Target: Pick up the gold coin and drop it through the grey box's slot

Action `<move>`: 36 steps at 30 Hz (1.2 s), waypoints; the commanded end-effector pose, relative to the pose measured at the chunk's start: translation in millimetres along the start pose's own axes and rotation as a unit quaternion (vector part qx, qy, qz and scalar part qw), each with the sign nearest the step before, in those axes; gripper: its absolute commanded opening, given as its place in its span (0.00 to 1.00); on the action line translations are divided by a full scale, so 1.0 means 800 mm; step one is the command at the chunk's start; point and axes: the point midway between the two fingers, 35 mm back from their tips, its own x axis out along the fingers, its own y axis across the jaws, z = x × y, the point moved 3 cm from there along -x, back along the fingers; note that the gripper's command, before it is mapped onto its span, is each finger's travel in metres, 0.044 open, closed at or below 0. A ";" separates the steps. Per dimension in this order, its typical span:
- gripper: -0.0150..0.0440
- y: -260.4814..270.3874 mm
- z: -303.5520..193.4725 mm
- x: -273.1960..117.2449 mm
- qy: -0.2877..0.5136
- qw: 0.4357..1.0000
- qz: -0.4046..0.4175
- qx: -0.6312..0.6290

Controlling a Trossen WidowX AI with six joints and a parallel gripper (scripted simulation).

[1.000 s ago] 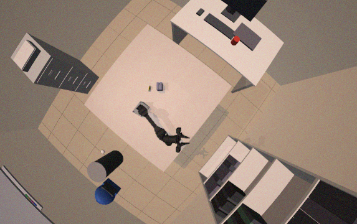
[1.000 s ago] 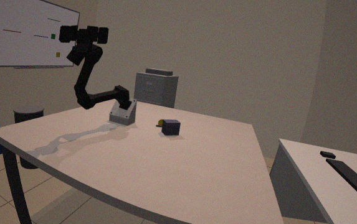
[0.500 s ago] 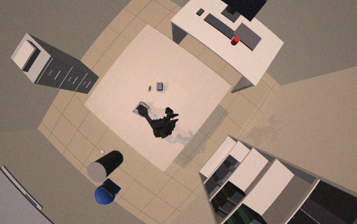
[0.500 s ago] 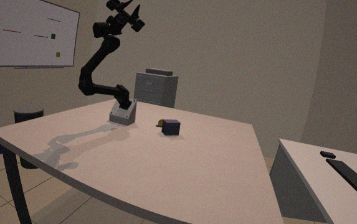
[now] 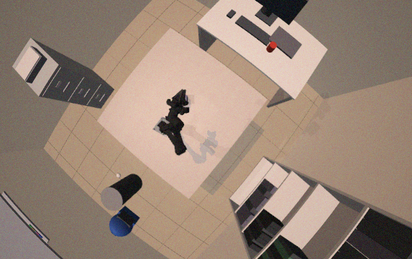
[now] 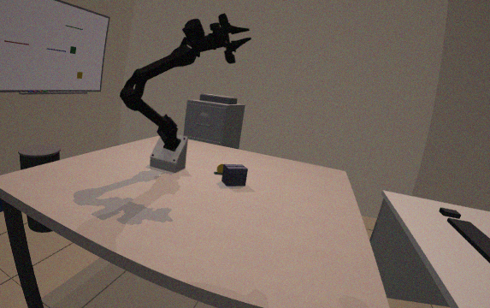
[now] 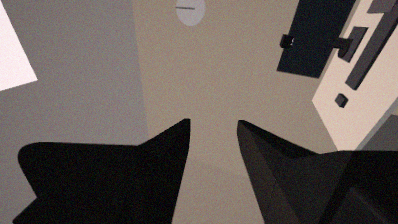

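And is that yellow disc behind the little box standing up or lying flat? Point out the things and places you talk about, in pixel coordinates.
Standing upright: the gold coin (image 6: 220,168) shows a rounded face rising above its holder (image 6: 217,173), beside the box (image 6: 234,175).

Arm raised, pincer parted and unloaded.
The arm (image 5: 174,124) (image 6: 159,66) rises from its base (image 5: 157,126) (image 6: 161,162), bends at the elbow (image 6: 132,91), and extends the forearm (image 6: 169,60) upward and outward. The pincer (image 5: 185,91) (image 6: 250,34) (image 7: 213,125) is high above the surface, directed nearly level; its two fingers stand apart, with a gap between the tips.
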 end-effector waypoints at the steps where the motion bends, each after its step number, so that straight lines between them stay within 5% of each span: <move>1: 0.53 -0.034 -0.059 0.021 0.066 0.994 -0.049 -0.068; 15: 0.53 -0.225 -0.248 0.014 0.354 0.845 -0.257 -0.309; 22: 0.53 -0.330 -0.302 -0.046 0.506 0.681 -0.347 -0.399; 31: 0.53 -0.433 -0.296 -0.148 0.677 0.394 -0.424 -0.456; 36: 0.53 -0.439 -0.292 -0.155 0.688 0.370 -0.426 -0.456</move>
